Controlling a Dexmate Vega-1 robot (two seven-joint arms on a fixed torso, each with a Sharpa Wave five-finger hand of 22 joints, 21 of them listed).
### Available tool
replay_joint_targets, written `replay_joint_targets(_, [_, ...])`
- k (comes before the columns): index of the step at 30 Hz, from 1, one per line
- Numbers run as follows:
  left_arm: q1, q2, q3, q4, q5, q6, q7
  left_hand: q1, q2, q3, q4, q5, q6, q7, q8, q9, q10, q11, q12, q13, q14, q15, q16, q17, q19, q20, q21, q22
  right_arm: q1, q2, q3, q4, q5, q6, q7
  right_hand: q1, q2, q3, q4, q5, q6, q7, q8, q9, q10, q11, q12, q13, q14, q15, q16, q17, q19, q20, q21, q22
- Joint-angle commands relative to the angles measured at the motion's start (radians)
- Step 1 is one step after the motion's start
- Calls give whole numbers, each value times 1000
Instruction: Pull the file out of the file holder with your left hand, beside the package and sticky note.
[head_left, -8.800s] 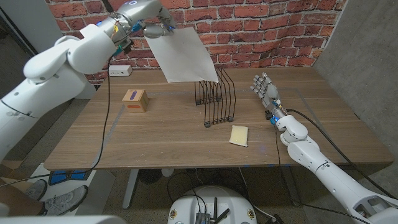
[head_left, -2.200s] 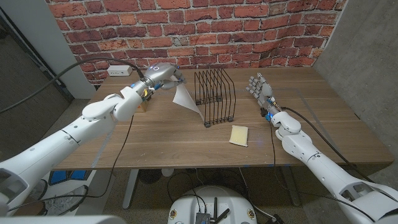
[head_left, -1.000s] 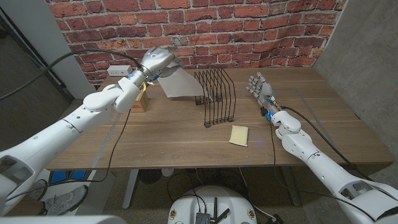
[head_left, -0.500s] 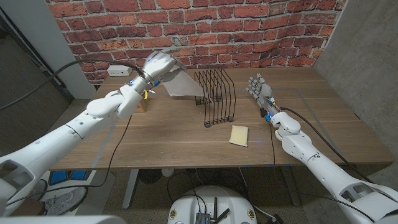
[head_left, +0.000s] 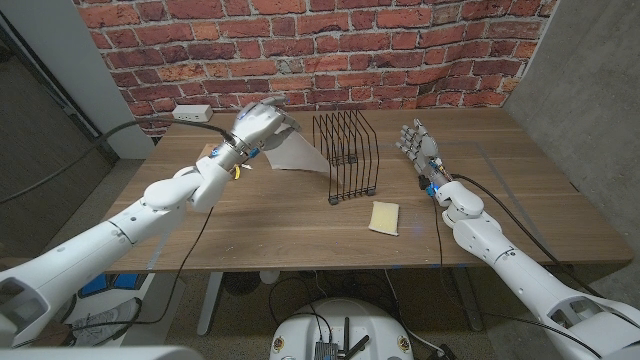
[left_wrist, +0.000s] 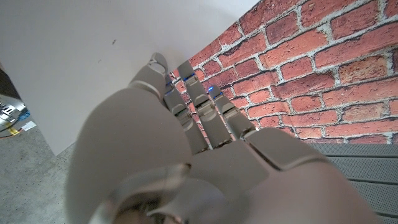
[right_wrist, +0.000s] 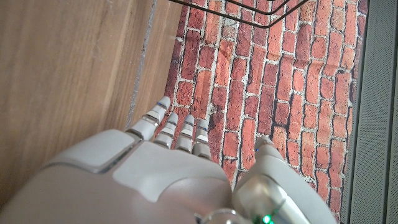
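Note:
My left hand (head_left: 262, 124) holds the white file (head_left: 296, 152) by its upper corner, just left of the black wire file holder (head_left: 345, 155). The sheet slopes down toward the table (head_left: 270, 230), with its lower edge close to the wood. In the left wrist view my fingers (left_wrist: 186, 99) lie against the file (left_wrist: 74, 56). My left arm hides most of the package. The yellow sticky note (head_left: 384, 217) lies in front of the holder. My right hand (head_left: 418, 140) stands upright and open to the right of the holder, holding nothing; the right wrist view shows the hand (right_wrist: 180, 174) and the holder's wires (right_wrist: 249, 15).
A white power strip (head_left: 190, 113) lies at the table's back left, against the brick wall (head_left: 400, 50). A grey wall (head_left: 590, 90) stands to the right. Bare wood stretches along the front and right of the table.
My left hand has come down and slightly nearer with the file, so the sheet sits lower beside the holder. My right hand has not moved.

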Motion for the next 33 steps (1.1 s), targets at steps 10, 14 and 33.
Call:
replay_joint_targets(10, [62,-3,8,-16,-59,-6,-54,9,4,-3,-4,6,0,7,-1,2,13,2,6,5,-1,-94,-1,2,5,-161,-2,3,9,7,-2,12,-2,0,-2,2,52,1,0,6,9,-3,6,6,8,-1,3,3,10,3,6,2,8,3,6,4])
replay_joint_targets(14, [80,-2,1,-30,-78,6,-78,9,3,-3,-4,7,0,8,-1,2,13,2,6,4,-2,-94,-1,2,6,-161,-2,3,7,7,-1,9,-2,-2,-7,2,53,1,0,6,9,-3,6,6,7,0,3,3,10,3,6,2,8,4,6,4])
replay_joint_targets(33, [198,16,-38,-116,-148,86,-164,10,3,-3,-3,8,-4,9,-3,2,11,3,4,4,-4,-94,-3,2,8,-161,-1,3,16,12,-4,19,-2,0,0,2,53,2,1,6,10,-3,6,6,7,-1,3,3,10,5,6,2,9,3,6,4])
